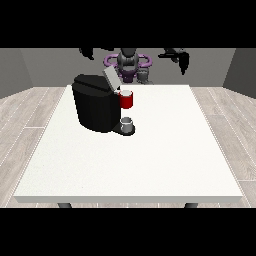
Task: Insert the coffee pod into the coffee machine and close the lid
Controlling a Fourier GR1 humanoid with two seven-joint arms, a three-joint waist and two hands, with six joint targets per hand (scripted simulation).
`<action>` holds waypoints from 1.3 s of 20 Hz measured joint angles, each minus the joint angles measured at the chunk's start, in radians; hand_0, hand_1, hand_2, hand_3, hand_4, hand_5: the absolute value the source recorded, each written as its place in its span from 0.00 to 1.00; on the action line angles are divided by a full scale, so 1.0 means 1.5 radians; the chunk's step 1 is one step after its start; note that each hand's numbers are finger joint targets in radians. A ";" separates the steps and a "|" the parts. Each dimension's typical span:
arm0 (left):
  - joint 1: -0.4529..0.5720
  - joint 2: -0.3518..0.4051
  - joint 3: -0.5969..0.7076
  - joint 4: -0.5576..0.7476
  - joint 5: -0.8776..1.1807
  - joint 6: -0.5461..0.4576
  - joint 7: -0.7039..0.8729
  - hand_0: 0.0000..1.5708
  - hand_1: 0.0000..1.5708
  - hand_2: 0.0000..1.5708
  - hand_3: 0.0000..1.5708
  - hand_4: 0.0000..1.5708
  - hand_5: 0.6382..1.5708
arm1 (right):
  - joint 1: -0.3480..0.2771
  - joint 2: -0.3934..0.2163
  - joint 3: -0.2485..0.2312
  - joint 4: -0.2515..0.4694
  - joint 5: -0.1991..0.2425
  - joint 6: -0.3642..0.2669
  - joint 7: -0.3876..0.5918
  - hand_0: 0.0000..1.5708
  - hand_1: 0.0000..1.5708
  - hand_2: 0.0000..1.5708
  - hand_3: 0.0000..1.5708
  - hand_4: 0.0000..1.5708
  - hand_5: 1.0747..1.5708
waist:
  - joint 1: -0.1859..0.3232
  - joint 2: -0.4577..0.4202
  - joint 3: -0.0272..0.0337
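Coffee pod (127, 93), as far as the small view allows, sits in the red holder (127, 100) at the front of the black coffee machine (96, 103), whose lid (111, 79) stands tilted open, well below both raised hands. A grey cup (127, 123) stands under the holder. The hand at the view's left (88, 51) and the hand at the view's right (181, 58) hang above the table (165, 150), holding nothing; I cannot tell how their fingers lie.

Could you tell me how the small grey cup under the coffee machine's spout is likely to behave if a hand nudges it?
The grey cup looks small and squat, so it would probably slide rather than tip. It likely weighs little beside the bulky black coffee machine. It stands on the machine's base, close to the body, so a push that way would probably stop at once.
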 measured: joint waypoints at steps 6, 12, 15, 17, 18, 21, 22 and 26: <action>0.037 -0.007 -0.035 -0.084 0.021 0.025 0.024 0.00 0.00 0.00 0.00 0.00 1.00 | -0.031 0.007 -0.019 0.050 -0.014 0.015 -0.024 0.00 0.00 0.00 0.00 0.00 1.00 | 0.000 0.044 -0.0002; 0.059 0.005 -0.054 -0.139 0.040 0.043 0.038 0.00 0.00 0.00 0.00 0.00 1.00 | -0.086 -0.001 -0.038 0.109 -0.019 0.029 -0.039 0.00 0.00 0.00 0.00 0.00 1.00 | -0.008 0.088 0.0000; 0.068 0.013 -0.058 -0.166 0.046 0.050 0.046 0.00 0.00 0.00 0.00 0.00 1.00 | -0.100 0.008 -0.033 0.135 -0.009 0.029 -0.052 0.00 0.00 0.00 0.00 0.00 1.00 | -0.011 0.098 -0.0002; 0.073 0.020 -0.057 -0.177 0.054 0.051 0.049 0.00 0.00 0.00 0.00 0.00 1.00 | -0.118 0.011 -0.031 0.150 -0.002 0.025 -0.048 0.00 0.00 0.00 0.00 0.00 1.00 | -0.014 0.103 -0.0001; 0.076 0.021 -0.059 -0.186 0.057 0.053 0.053 0.00 0.00 0.00 0.00 0.00 1.00 | -0.128 0.012 -0.030 0.156 0.000 0.024 -0.042 0.00 0.00 0.00 0.00 0.00 1.00 | -0.014 0.103 -0.0001; 0.082 0.025 -0.058 -0.191 0.063 0.058 0.045 0.00 0.00 0.00 0.00 0.00 1.00 | -0.149 0.018 -0.022 0.170 0.015 0.020 -0.048 0.00 0.00 0.00 0.00 0.00 1.00 | -0.016 0.115 -0.0003; 0.082 0.026 -0.060 -0.200 0.067 0.060 0.054 0.00 0.00 0.00 0.00 0.08 1.00 | -0.159 0.011 -0.027 0.179 0.014 0.024 -0.049 0.00 0.00 0.00 0.00 0.00 1.00 | -0.014 0.115 -0.0003; 0.073 0.045 -0.052 -0.191 0.071 0.063 0.044 0.00 0.00 0.00 0.00 0.00 1.00 | -0.185 0.017 -0.023 0.195 0.027 0.019 -0.056 0.00 0.00 0.00 0.00 0.00 1.00 | -0.024 0.131 -0.0010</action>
